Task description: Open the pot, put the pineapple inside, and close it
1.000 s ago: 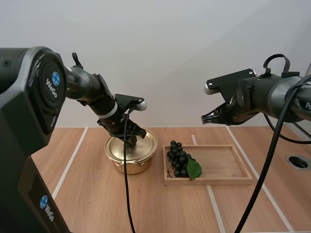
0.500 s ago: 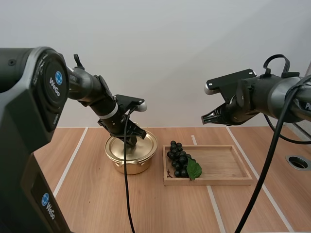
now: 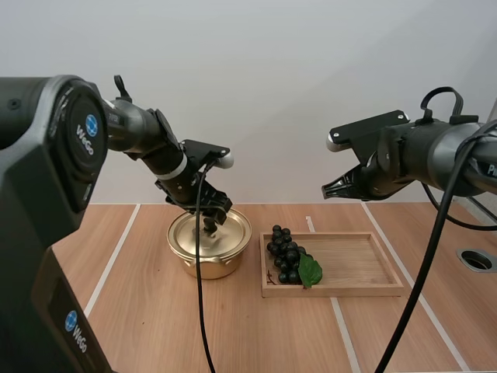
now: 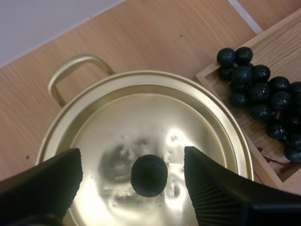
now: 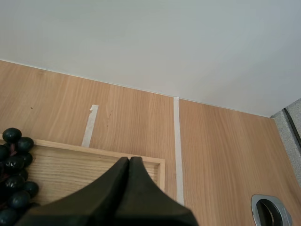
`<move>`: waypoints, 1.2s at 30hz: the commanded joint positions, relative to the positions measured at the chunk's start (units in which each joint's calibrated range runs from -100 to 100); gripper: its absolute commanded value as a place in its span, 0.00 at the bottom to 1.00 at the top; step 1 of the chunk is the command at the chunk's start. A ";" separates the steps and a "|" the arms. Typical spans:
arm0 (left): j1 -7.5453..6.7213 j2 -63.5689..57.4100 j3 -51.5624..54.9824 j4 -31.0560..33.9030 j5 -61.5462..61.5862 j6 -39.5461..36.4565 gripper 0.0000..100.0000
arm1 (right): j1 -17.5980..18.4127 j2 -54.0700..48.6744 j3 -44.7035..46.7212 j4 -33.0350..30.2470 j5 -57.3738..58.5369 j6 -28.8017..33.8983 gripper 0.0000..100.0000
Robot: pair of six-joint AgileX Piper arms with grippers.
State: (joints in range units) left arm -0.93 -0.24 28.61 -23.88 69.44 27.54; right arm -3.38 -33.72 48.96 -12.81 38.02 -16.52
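The left fingers stand spread either side of the knob on the lid of the pot, which sits shut on the counter beside the tray holding the grapes, while the right fingers, pressed together, hang above the tray.

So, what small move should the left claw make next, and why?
Probably lift the left claw away from the black knob. Its fingers stand open on either side of it, and the lid sits on the pot, which is now closed. How high the tips are over the knob I cannot tell.
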 commanded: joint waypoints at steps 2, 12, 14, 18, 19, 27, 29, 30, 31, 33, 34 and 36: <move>-0.03 -5.90 -4.36 -0.28 4.08 -0.79 1.00 | -0.22 -0.50 0.16 -0.32 -1.03 0.62 0.00; -0.03 -26.86 -9.73 -0.28 10.04 -3.40 0.75 | -0.22 -0.50 0.27 -0.33 -0.88 0.62 0.00; 0.05 -30.64 -9.73 -0.28 10.04 -3.87 0.44 | -0.22 -0.50 0.27 -0.33 -0.46 0.62 0.00; 0.19 -37.78 -9.36 0.73 11.77 -4.71 0.00 | -0.22 -1.73 2.98 -0.33 -6.69 0.62 0.00; 0.19 -39.44 -8.61 0.73 10.94 -4.71 0.00 | -0.22 -2.78 4.78 -0.33 -9.59 0.62 0.00; 0.19 -54.57 5.16 -0.11 -8.65 -5.89 0.00 | -0.22 -16.76 16.23 -0.85 -31.74 0.62 0.00; 0.19 -58.82 8.94 -0.34 -10.43 -7.71 0.00 | -0.22 -20.81 17.86 -0.85 -35.35 0.62 0.00; 0.19 -60.68 10.40 -0.34 -10.43 -8.30 0.00 | -0.22 -23.21 18.55 -0.24 -36.95 0.62 0.00; 0.19 -62.32 12.27 -0.34 -10.70 -8.93 0.00 | -0.22 -25.64 19.13 0.45 -38.02 0.62 0.00; 0.19 -64.66 15.54 -0.34 -11.36 -9.07 0.00 | -0.32 -29.26 19.57 1.68 -38.94 0.62 0.00; 0.19 -65.60 17.31 -0.21 -11.83 -9.07 0.00 | -0.63 -30.16 19.68 2.31 -38.02 0.62 0.00; 0.19 -66.89 20.20 -0.23 -12.17 -9.07 0.00 | -1.29 -30.29 19.68 2.67 -36.16 0.62 0.00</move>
State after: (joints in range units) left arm -0.79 -65.77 46.05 -23.56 59.08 19.35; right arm -3.93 -63.14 67.96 -11.09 1.22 -16.52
